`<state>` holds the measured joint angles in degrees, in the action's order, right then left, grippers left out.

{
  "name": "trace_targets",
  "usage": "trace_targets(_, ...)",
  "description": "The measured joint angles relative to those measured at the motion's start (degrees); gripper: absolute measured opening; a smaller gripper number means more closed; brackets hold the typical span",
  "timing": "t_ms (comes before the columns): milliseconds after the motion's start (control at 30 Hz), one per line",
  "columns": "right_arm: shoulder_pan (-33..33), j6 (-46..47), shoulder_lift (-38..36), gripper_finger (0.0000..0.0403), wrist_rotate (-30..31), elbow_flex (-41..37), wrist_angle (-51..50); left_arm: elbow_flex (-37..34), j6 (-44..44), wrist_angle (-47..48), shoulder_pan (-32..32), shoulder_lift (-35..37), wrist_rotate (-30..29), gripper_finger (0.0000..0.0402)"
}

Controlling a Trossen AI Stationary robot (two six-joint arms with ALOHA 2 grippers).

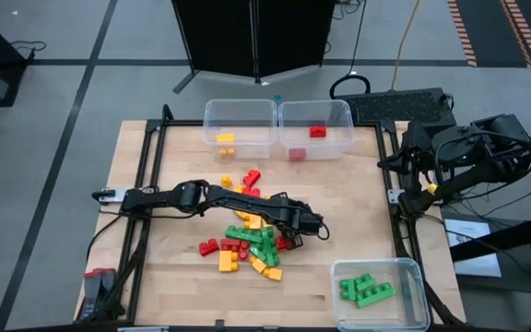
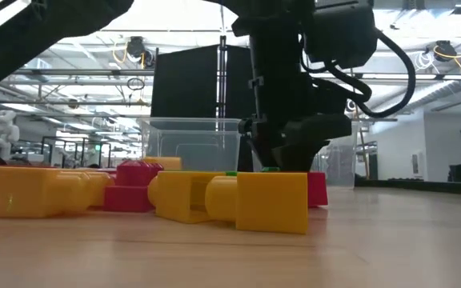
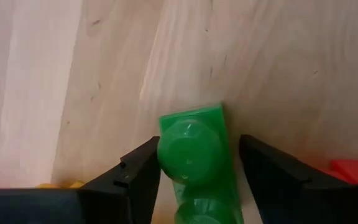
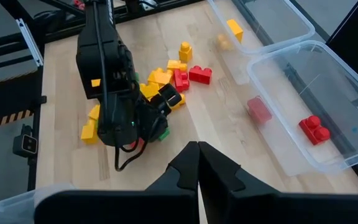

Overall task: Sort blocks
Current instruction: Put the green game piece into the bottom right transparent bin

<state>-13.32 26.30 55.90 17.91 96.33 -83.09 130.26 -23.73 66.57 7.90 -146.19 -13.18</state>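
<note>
My left gripper (image 3: 194, 171) down on wooden counter (image 3: 104, 74) at edge of pile of small studded plastic blocks (image 1: 247, 242). Fingers (image 3: 138, 180) parted, straddling small green studded plastic brick (image 3: 194, 155); one finger touching brick side, other just apart from it. Brick resting on counter, between fingers. Red block (image 3: 353, 168) just beyond outer finger. My right gripper (image 4: 197, 163) parked off counter edge, well apart from pile, fingers closed on nothing.
</note>
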Motion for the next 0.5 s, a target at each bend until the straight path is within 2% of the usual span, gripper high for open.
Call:
trace_targets(67,0.0,0.0,0.0,0.0002,0.0,0.0,0.0,0.0,0.0,0.0,0.0,0.0,0.1,0.0184)
trace_targets(233,0.0,-0.2,0.0,0.0002,0.0,0.0,0.0,0.0,0.3,0.4,0.0,0.3,0.0,0.0081)
trace_targets(267,0.0,-0.2,0.0,0.0002,0.0,0.0,0.0,0.0,0.4,0.4,0.0,0.3,0.0,0.0071)
trace_targets(500,0.0,-0.2,0.0,0.0002,0.0,0.0,0.0,-0.4,2.0,0.7,-0.2,2.0,0.4,0.0071)
